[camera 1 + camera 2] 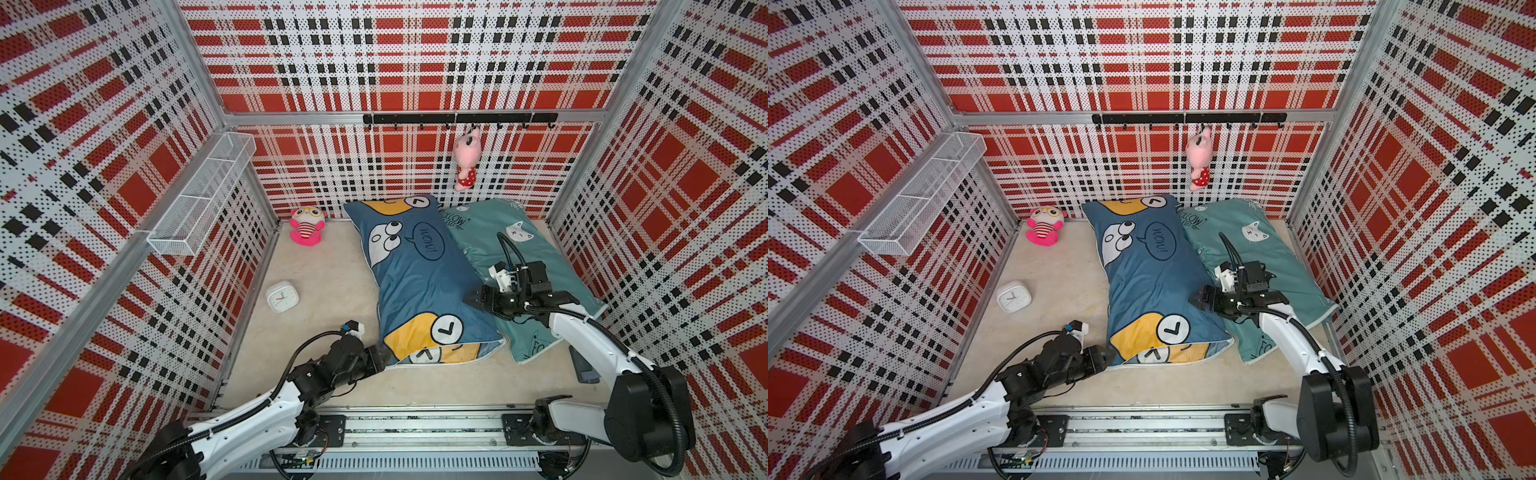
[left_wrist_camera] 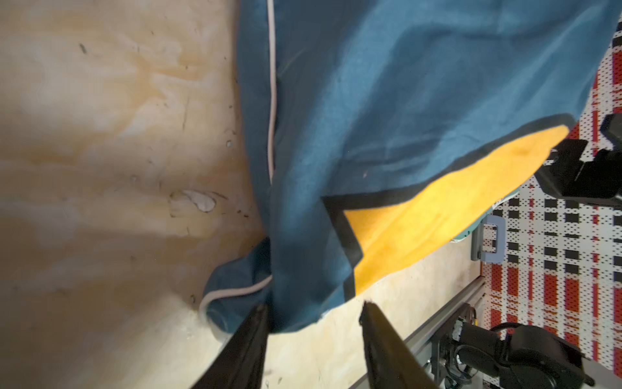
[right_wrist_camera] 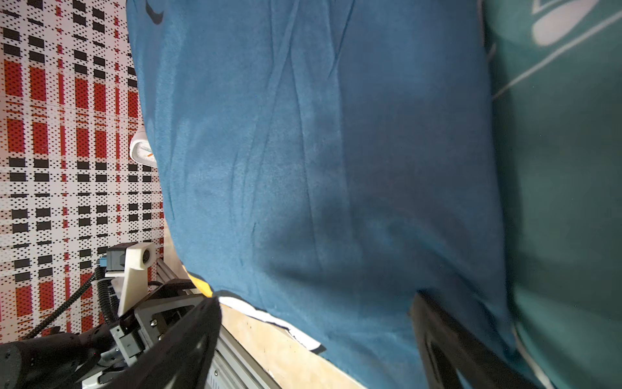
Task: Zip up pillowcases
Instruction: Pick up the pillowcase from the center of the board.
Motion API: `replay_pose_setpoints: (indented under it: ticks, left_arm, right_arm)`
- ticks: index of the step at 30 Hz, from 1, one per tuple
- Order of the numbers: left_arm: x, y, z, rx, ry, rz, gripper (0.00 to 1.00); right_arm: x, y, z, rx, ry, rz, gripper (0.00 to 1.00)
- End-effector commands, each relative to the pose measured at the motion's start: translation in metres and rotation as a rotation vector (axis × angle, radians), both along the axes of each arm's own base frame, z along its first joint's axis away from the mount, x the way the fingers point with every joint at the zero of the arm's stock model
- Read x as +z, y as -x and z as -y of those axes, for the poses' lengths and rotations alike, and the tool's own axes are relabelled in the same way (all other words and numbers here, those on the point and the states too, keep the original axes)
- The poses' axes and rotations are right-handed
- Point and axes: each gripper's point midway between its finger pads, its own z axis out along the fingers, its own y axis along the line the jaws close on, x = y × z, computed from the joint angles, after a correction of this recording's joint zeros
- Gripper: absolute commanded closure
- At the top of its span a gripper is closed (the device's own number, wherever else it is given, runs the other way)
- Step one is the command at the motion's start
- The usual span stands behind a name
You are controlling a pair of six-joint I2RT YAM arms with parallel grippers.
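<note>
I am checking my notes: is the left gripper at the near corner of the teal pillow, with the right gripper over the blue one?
Not quite: the left wrist view shows the left gripper at the near corner of the blue pillow, not the teal pillow. The right gripper is indeed over the blue one.

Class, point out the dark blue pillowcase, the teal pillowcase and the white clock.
dark blue pillowcase (image 1: 419, 286), in a top view, plain middle
teal pillowcase (image 1: 520, 230), in a top view, cat print
white clock (image 1: 282, 296), in a top view, dial
</note>
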Motion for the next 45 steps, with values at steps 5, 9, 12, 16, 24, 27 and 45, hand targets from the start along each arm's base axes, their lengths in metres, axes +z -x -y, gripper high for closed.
replay_pose_setpoints:
  ticks: [5, 9, 12, 16, 24, 27, 45]
  left_arm:
    - [-0.009, 0.000, 0.009, 0.020, 0.069, -0.042, 0.30]
    - [-0.014, -0.003, 0.014, 0.012, 0.048, -0.050, 0.32]
    - [-0.018, -0.005, 0.018, -0.002, 0.039, -0.058, 0.38]
    - [-0.022, -0.006, 0.021, -0.010, 0.020, -0.067, 0.58]
    - [-0.005, -0.019, 0.027, 0.010, 0.041, -0.024, 0.97]
    - [0.006, -0.025, 0.030, 0.026, 0.074, 0.000, 1.00]
    - [0.018, -0.021, 0.025, -0.085, 0.024, 0.033, 1.00]
  right_arm:
    - [0.001, 0.003, 0.004, 0.000, 0.020, 0.007, 0.08]
    - [0.001, 0.006, 0.006, -0.002, 0.030, 0.006, 0.08]
    - [0.000, 0.008, 0.006, -0.002, 0.032, 0.004, 0.08]
    - [0.000, 0.008, 0.007, -0.003, 0.035, 0.005, 0.08]
    - [0.005, 0.029, -0.008, 0.055, -0.008, -0.044, 0.14]
    - [0.017, 0.055, -0.021, 0.106, -0.012, -0.044, 0.15]
    - [0.008, 0.142, -0.158, 0.312, -0.421, -0.094, 0.84]
